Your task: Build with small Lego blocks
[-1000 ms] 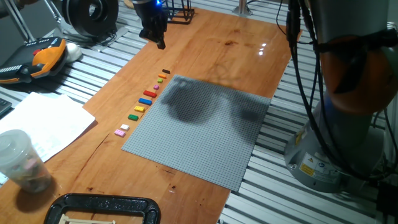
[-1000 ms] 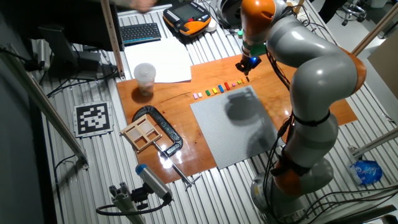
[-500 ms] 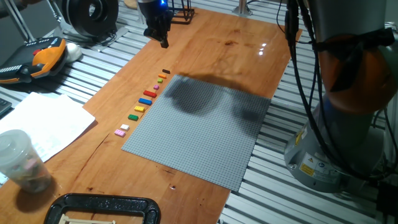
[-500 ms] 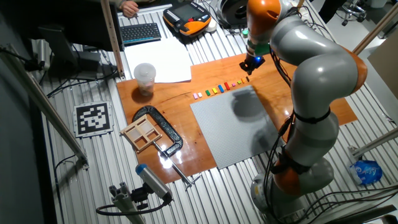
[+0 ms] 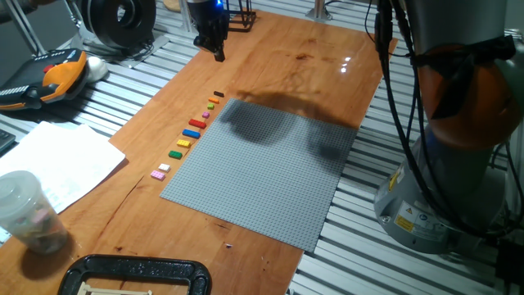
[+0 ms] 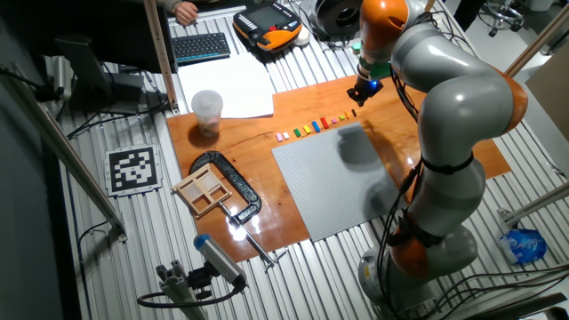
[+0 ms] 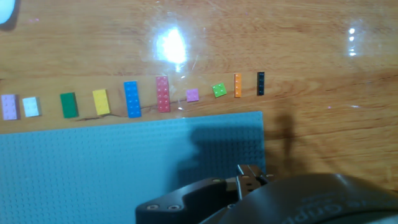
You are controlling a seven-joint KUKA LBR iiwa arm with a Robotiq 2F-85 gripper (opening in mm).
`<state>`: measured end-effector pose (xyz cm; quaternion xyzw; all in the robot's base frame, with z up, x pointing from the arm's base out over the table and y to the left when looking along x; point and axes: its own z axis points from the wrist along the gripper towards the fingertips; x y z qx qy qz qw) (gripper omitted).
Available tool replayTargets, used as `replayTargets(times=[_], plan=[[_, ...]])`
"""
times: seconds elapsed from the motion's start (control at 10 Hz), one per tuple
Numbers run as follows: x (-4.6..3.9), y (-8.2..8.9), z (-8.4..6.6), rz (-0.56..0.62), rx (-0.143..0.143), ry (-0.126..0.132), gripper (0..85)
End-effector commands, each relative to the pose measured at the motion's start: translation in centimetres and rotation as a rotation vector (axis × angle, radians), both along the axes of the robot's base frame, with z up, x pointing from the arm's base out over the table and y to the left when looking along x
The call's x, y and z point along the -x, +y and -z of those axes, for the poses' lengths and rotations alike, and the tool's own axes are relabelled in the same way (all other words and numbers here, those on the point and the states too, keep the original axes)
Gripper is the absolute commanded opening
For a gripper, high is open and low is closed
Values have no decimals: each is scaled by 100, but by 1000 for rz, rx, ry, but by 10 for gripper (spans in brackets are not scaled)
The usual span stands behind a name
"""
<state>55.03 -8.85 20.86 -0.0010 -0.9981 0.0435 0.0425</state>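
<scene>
Gripper (image 5: 218, 56) hangs high over the far end of the wooden table (image 5: 311, 57), past the black end of the brick row, nothing in it that I can see. The fingers are pressed together, though both fixed views show them as a dark blob, and the hand view only catches the tips at the bottom edge.

Risks, as I judge them:
- Bricks are tiny and sit close together in the row. Any lateral error on descent and a finger likely lands on a neighbour and knocks it out of line, or pinches two at once.
- Row runs just beside the edge of the grey baseplate (image 5: 270, 172). A finger coming down on the plate side could hit the plate edge instead of reaching the wood.
- Flat, low parts on smooth, glossy wood: a slightly off-centre pinch could make one skid or flip instead of lifting.
- Glare patch on the table in the hand view sits right above the red brick, which could hurt any vision-based localisation there.

The small Lego blocks (image 7: 133, 99): one straight line on the wood, parallel to the plate edge, all lying flat, studs up, none stacked, none on the plate yet. In the hand view, left to right: pink (image 7: 9, 106), white (image 7: 30, 107), green (image 7: 69, 104), yellow (image 7: 101, 102), long blue, long red (image 7: 163, 94), small pink (image 7: 193, 94), small green (image 7: 219, 90) sitting rotated, narrow orange (image 7: 237, 85), narrow black (image 7: 260, 83). Sizes differ; the last two are the thinnest.
</scene>
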Motion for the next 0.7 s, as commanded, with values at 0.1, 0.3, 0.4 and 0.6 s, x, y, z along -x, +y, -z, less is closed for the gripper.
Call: replayTargets(times=[0.1, 0.3, 0.4, 0.6], plan=[[-7, 5, 14, -11, 6, 0, 0], [-7, 5, 14, 11, 14, 21, 0], [-7, 5, 14, 39, 13, 26, 0], [-7, 5, 14, 99, 7, -27, 0]])
